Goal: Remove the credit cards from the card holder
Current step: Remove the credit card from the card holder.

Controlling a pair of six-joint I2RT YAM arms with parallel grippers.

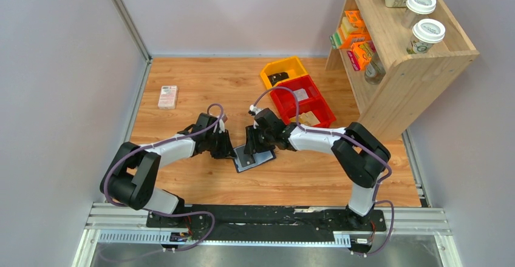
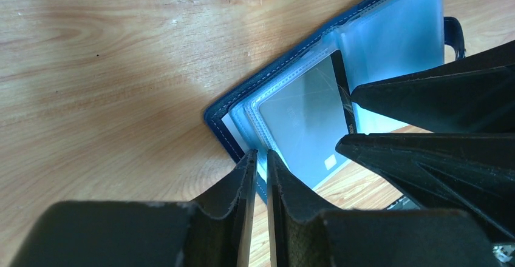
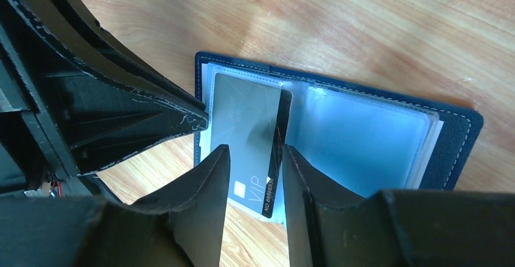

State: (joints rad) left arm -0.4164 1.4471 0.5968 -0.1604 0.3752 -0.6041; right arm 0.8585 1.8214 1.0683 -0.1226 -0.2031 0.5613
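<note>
Two arms meet at the middle of the wooden bench [image 1: 200,79]. There the card holder [image 1: 255,159] lies opened flat, navy cover down and pale blue-grey clear pockets facing up. The left gripper [image 2: 261,155] reaches in from the holder's left side. Its jaws stand at no more than a thin slit and pinch the holder's edge at the near corner, with a sliver of pale pocket showing between them. The right gripper [image 3: 257,148] comes in from the opposite side and tilts down over the half of the holder nearer the left gripper. On that half lies a grey credit card [image 3: 249,133], flat, with a black stripe along the side toward the fold and the letters VIP near one end. The right jaws stand parted, one over the grey face of this card, the other by its black-striped edge. Whether they touch the card cannot be told from the wrist views. A pink-white box [image 1: 167,96] lies well apart at the far left of the bench. A yellow bin [image 1: 283,67] and a red bin [image 1: 313,106] stand side by side beyond the holder. A wooden shelf [image 1: 419,73] at the far right carries two lidded cups [image 1: 429,31] on its top board.
</note>
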